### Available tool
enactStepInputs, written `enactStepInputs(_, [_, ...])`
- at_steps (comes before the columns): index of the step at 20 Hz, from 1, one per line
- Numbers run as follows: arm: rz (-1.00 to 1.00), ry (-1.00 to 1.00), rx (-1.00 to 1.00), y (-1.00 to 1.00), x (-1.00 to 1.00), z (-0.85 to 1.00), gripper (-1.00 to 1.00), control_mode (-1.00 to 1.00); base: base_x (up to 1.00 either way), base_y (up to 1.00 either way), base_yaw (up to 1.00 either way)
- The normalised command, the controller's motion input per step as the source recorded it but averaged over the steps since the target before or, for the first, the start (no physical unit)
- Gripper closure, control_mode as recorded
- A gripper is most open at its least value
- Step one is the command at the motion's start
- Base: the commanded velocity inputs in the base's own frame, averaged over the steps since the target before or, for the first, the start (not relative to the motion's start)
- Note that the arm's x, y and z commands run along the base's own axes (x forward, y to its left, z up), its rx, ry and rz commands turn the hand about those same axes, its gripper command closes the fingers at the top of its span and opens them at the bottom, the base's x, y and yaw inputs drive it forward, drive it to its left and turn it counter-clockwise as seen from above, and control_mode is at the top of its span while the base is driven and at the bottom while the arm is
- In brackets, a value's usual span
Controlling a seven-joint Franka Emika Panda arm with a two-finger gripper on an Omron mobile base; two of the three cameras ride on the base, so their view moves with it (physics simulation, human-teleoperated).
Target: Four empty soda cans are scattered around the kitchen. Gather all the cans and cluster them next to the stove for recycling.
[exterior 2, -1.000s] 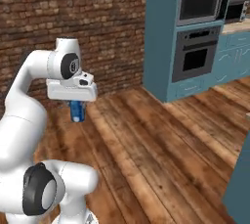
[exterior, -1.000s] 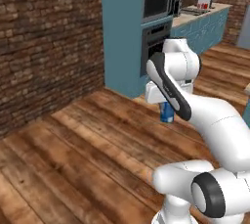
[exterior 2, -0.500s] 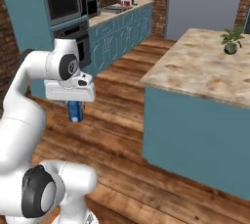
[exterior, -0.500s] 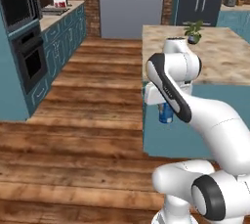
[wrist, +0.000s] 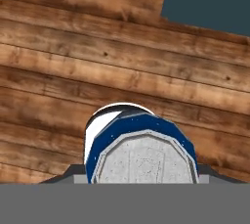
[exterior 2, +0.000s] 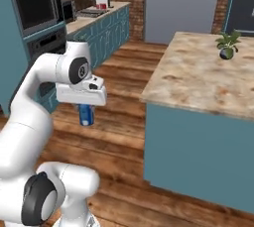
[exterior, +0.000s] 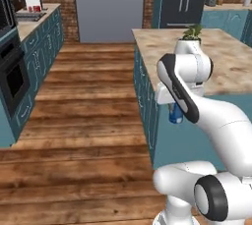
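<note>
A blue soda can (exterior: 175, 116) with a silver top hangs under my gripper (exterior: 173, 108), which is shut on it above the wooden floor. From the right base the same can (exterior 2: 86, 115) shows below the gripper (exterior 2: 86, 108), upright and just left of the island. The hand view looks down on the can (wrist: 141, 147) between the fingers, its silver lid toward the camera. The stove is in view on the far left counter.
A teal island with a stone top (exterior: 231, 62) stands close on the right and carries a potted plant (exterior 2: 227, 45). A wall oven (exterior 2: 47, 50) and a teal counter run (exterior 2: 101, 20) line the left. Open wooden floor (exterior: 83, 121) lies between them.
The whole picture has swung from the brick wall and oven round to the island, so the base has turned. The gripper still holds the blue can in the same pose.
</note>
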Motion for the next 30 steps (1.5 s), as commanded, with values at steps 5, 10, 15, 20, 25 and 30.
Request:
enactStepInputs(5, [0.0, 0.0, 0.0, 0.0, 0.0, 0.0, 1.0, 1.0, 0.85, 1.0, -0.22])
enactStepInputs(10, [0.0, 0.0, 0.0, 0.0, 0.0, 0.0, 1.0, 1.0, 0.86, 1.0, -0.37])
enactStepInputs(15, [0.0, 0.0, 0.0, 0.0, 0.0, 0.0, 1.0, 1.0, 0.78, 1.0, -0.47])
enactStepInputs(20, [0.0, 0.0, 0.0, 0.0, 0.0, 0.0, 1.0, 1.0, 0.92, 0.97, -0.31])
enactStepInputs(25, [0.0, 0.0, 0.0, 0.0, 0.0, 0.0, 1.0, 1.0, 1.0, 0.63, 0.0])
enactStepInputs(30, [0.0, 0.0, 0.0, 0.0, 0.0, 0.0, 1.0, 1.0, 1.0, 0.46, 0.0])
